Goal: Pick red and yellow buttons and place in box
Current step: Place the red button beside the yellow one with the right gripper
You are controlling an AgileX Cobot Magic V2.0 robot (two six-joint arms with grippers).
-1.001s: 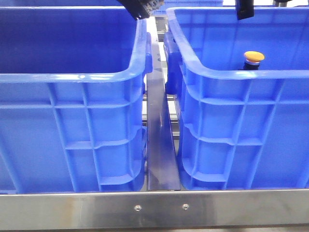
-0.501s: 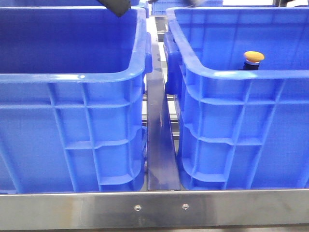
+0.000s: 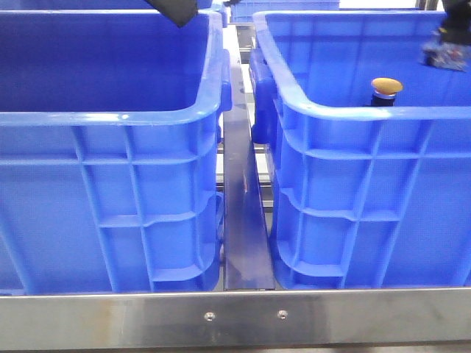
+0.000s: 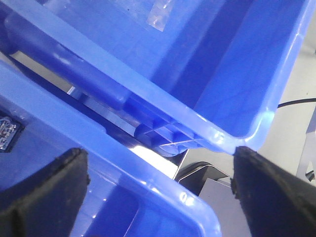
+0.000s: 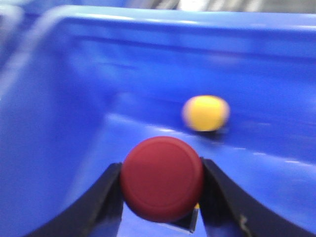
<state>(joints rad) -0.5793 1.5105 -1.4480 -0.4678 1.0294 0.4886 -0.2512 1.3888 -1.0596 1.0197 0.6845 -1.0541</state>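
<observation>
The right gripper [image 5: 162, 197] clamps the red button [image 5: 162, 178], cap facing the wrist camera, inside the right-hand blue crate [image 3: 353, 114]. The yellow button [image 3: 386, 86] stands upright there, cap up. The left gripper [image 4: 158, 187] gapes wide.

My front view is bright and evenly lit from above; soft white glare sits along the rim of the left crate [image 3: 118, 116] and the right crate [image 3: 353, 112], and the steel rail [image 3: 235, 318] is sharp. At its upper right edge the right gripper [image 3: 447, 44] is smeared. The right wrist view is blurred all over — the yellow button [image 5: 205, 112] is a fuzzy blob, the red button [image 5: 162, 177] soft-edged. The left wrist view is clearer, with bright highlights on a crate corner and dark, soft fingers [image 4: 44, 192].
</observation>
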